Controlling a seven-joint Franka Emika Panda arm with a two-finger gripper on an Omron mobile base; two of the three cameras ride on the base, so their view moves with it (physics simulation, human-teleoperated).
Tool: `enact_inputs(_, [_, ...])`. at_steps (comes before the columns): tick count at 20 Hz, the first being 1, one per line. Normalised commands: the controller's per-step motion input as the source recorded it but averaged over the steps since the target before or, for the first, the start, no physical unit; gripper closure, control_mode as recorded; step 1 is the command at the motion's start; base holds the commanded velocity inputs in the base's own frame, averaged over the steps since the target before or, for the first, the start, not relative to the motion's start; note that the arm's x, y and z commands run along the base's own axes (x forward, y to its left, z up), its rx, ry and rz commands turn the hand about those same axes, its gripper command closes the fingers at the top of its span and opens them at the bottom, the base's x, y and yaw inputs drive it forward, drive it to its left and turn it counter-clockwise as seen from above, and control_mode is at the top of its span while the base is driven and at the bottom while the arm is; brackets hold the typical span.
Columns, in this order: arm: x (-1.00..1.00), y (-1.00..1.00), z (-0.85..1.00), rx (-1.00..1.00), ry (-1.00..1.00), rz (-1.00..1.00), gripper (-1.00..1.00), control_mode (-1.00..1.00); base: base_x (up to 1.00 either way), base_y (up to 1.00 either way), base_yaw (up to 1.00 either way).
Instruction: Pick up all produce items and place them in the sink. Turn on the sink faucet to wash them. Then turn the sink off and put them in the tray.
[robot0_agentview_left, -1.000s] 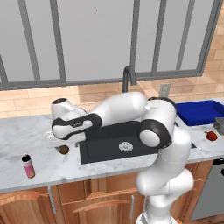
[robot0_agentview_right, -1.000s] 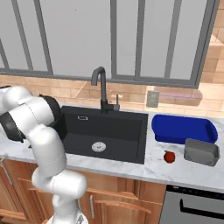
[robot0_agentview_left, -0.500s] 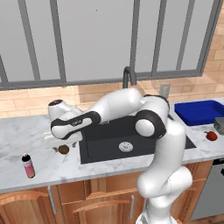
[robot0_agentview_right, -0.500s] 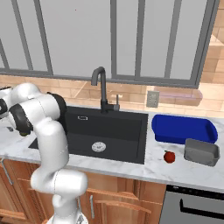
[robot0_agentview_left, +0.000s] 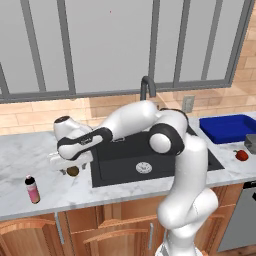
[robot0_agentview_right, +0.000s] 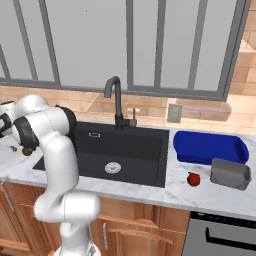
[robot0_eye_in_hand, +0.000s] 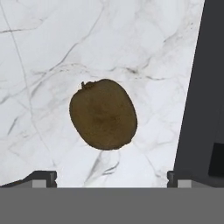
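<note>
The dull brownish-olive produce ball (robot0_eye_in_hand: 103, 113) lies on the white marble counter just left of the sink (robot0_agentview_left: 150, 157). My gripper (robot0_eye_in_hand: 111, 178) hangs right above it, open, its fingertips (robot0_eye_in_hand: 43, 177) standing wide on either side without touching it. From the left base view, the gripper (robot0_agentview_left: 68, 164) points down at the ball (robot0_agentview_left: 73, 171). The red produce ball (robot0_agentview_right: 193, 178) rests on the counter right of the sink (robot0_agentview_right: 125, 145), in front of the blue tray (robot0_agentview_right: 210, 148). The black faucet (robot0_agentview_right: 115, 100) rises behind the basin.
A small pink bottle (robot0_agentview_left: 32, 189) with a black cap stands on the counter left of the brown ball. A grey container (robot0_agentview_right: 230, 173) sits beside the red ball. The sink's black rim (robot0_eye_in_hand: 205, 87) runs close to the brown ball.
The arm has swung further left and the hand has come down over the brown ball. The jaws stay wide. The produce has not moved.
</note>
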Motion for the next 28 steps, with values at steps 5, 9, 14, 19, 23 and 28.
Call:
enact_inputs(5, [0.18,0.0,-0.15,0.0,0.0,0.0,-1.0,-1.0,0.0,0.0,0.0])
enact_inputs(9, [0.21,0.0,-0.13,0.0,0.0,0.0,-1.0,-1.0,0.0,0.0,0.0])
enact_inputs(14, [0.22,0.0,-0.14,0.0,0.0,0.0,-1.0,-1.0,0.0,0.0,0.0])
enact_inputs(19, [0.13,0.06,-0.18,0.0,0.0,0.0,-1.0,-1.0,0.0,0.0,0.0])
enact_inputs(23, [-0.03,0.13,-0.32,0.0,0.0,0.0,-1.0,-1.0,0.0,0.0,0.0])
enact_inputs(28, [-0.17,0.1,-0.29,0.0,0.0,0.0,-1.0,-1.0,0.0,0.0,0.0])
